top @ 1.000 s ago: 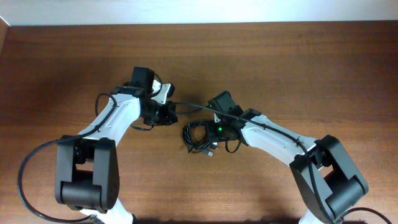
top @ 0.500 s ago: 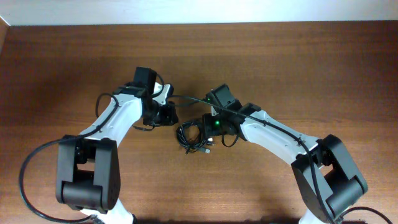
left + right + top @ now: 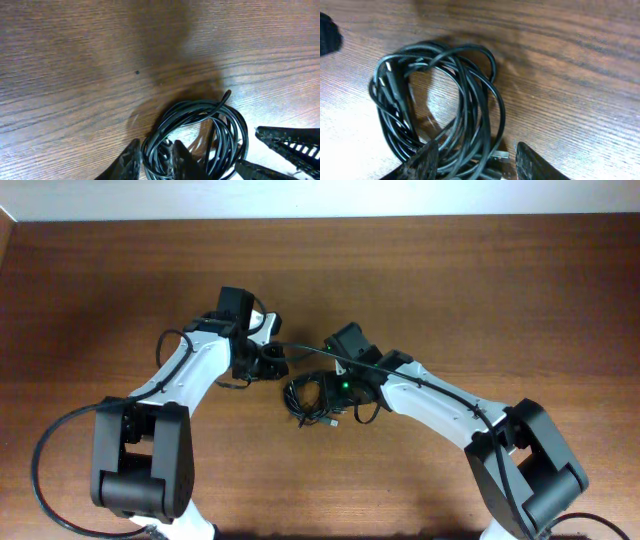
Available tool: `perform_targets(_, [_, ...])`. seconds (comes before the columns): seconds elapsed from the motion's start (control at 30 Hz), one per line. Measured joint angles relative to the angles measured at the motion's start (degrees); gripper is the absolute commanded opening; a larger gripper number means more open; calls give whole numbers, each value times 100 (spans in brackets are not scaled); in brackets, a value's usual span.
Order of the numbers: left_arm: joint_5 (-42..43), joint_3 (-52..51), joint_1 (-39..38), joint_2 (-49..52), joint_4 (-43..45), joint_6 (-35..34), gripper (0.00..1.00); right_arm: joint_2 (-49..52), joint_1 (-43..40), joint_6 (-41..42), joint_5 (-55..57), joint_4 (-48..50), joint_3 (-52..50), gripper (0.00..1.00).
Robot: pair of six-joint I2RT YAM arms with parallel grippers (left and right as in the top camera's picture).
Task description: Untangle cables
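The cables lie as one loose coil of thin black cord on the brown wooden table, near its middle, between the two arms. Several loops are stacked on each other and cross in places.

The left gripper sits at the coil's upper left edge. In the left wrist view its fingers stand only a little apart, with a few strands of the coil running down between them. The view cuts off at the fingertips, so I cannot tell whether they pinch the strands or merely straddle them. A loose cord end pokes up from the top of the coil. At the right edge of that view the ridged fingers of the other arm reach in beside the coil.

The right gripper stands with its jaws well apart over the near side of the coil, gripping nothing. Strands and a small silvery plug lie in the gap between its fingers
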Motion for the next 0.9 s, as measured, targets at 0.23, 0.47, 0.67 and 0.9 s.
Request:
perform_targets(0.23, [-262, 0, -260, 0, 120, -9, 27, 0, 0, 22, 0, 20, -131, 50])
perform_targets(0.47, [-890, -2, -494, 2, 258, -343, 18, -57, -17, 52, -201, -568, 177, 42])
perform_targets(0.67, [-933, -15, -494, 452, 457, -492, 0, -55, -20, 514, -245, -608, 177, 42])
perform_targets(0.9, [-479, -17, -205, 452, 308, -522, 2, -852, -409, -52, -448, -1357, 540, 98])
